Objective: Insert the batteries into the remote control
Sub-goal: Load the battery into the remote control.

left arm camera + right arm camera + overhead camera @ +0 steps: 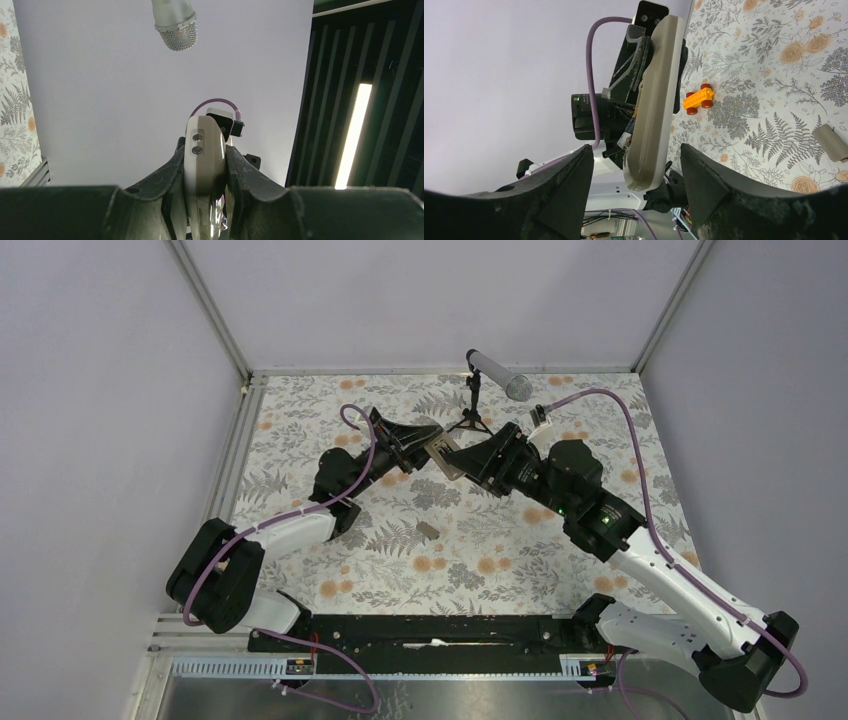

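Above the table point(500, 540), my left gripper point(206, 167) clamps the remote control point(655, 100). My right gripper point(634, 152) has its jaws apart, flanking the handset's free end without touching it.

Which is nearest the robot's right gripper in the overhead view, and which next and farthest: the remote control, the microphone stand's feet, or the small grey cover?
From the right gripper:
1. remote control, between its open jaws, clamped by the left gripper.
2. microphone stand's feet, just beyond, to the rear.
3. small grey cover, lying well toward the arm bases.
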Tool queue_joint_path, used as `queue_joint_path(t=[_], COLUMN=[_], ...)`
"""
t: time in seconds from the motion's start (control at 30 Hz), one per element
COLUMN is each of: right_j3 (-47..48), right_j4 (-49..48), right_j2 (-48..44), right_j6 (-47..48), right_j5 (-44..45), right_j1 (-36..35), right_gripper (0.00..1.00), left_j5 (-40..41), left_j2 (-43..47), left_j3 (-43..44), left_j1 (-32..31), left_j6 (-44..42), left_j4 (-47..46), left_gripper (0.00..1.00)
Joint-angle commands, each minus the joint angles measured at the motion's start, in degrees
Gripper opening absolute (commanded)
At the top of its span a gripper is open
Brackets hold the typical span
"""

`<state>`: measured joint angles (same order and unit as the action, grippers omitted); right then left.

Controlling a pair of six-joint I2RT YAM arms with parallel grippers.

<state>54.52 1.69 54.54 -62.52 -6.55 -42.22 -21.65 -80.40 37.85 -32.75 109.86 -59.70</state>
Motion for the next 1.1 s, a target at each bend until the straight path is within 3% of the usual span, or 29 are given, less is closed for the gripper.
queue_joint_path(t=[0.0, 0.67, 1.0, 1.07], right_j3=[-0.77, -0.81, -2.48, -2.56], right_j4=[-3.45, -2.17, -2.05, -2.36], right_j2=[-0.15, 4.16, 4.0, 3.9], right_j6=[-1.35, -3.98, -6.94, -7.14], right_j5=[0.99, -1.45, -1.09, -1.37], right_j1=[-0.19, -0.15, -0.08, -0.12], right_gripper=[0.69, 0.48, 0.32, 0.35], left_j5=[1.82, 2.57, 2.06, 1.86], left_j2=[1.54, 3.2, 4.77, 5.32], left_j3=[0.43, 1.1, 1.89, 1.81], left_j1=[-0.53, -2.56, -2.58, -2.58], left_j6=[0.96, 0.03, -1.19, -1.94], left_j4=[-5.15, -4.92, -4.11, -3.08], left_gripper=[0.0, 0.0, 0.0, 0.0])
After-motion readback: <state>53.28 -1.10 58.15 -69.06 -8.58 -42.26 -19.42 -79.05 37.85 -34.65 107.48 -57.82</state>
